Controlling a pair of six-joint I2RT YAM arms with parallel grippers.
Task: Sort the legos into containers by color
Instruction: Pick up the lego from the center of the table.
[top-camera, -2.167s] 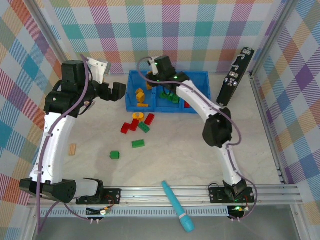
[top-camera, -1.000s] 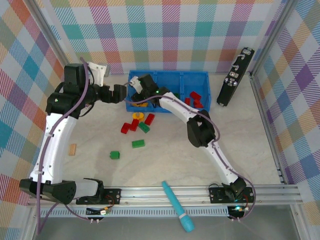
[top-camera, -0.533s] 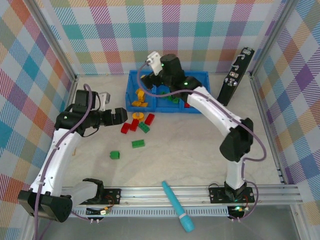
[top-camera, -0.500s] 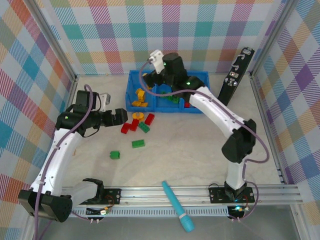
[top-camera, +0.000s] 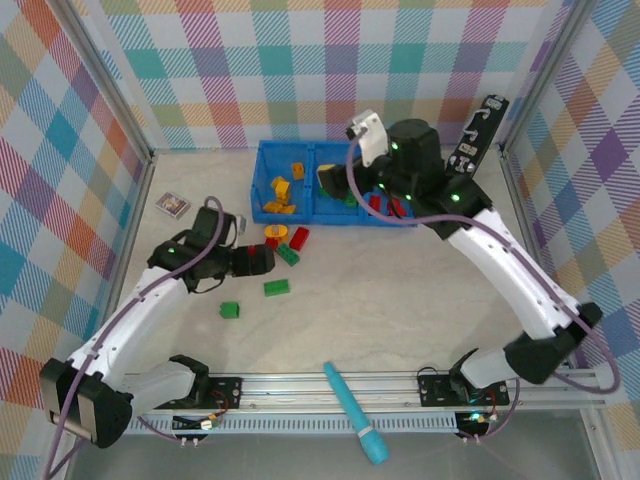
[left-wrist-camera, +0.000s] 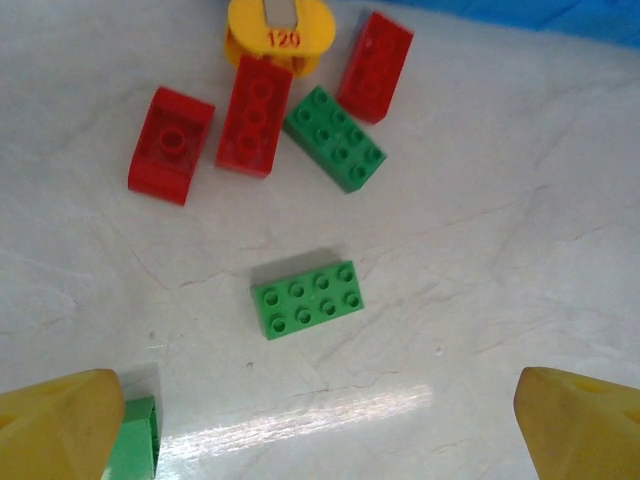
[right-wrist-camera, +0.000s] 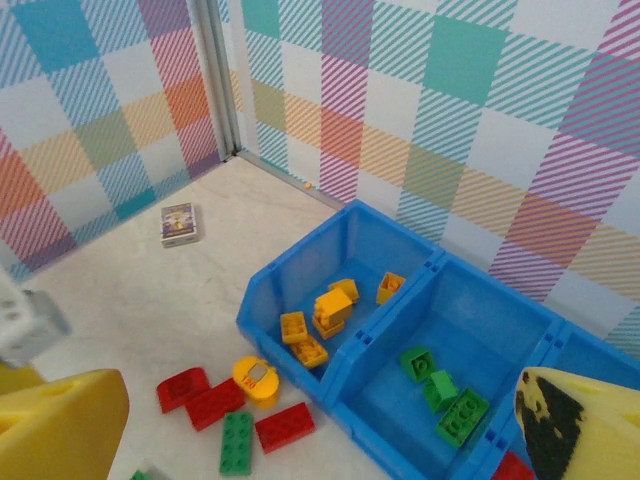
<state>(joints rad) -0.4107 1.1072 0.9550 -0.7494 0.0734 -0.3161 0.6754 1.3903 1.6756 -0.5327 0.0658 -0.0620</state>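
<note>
Near us the left jaws stand wide open and empty over the desk (left-wrist-camera: 500, 250), with a green lego (left-wrist-camera: 307, 298) just ahead and red legos (left-wrist-camera: 255, 115) past it. Farther back the right jaws, also wide and empty, hang above the blue tray (top-camera: 272, 160), where yellow, green and red bricks lie in their own boxes. I think the step is fetching the next loose lego: the left jaws should drop around the green one, squeeze, and carry it to the middle box.

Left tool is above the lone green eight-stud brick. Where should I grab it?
Take the green brick across its narrow width, closing on the two long sides, coming straight down. It lies flat, studs up, apart from the other legos, so both sides are free. The open left tool probably needs turning first.
</note>
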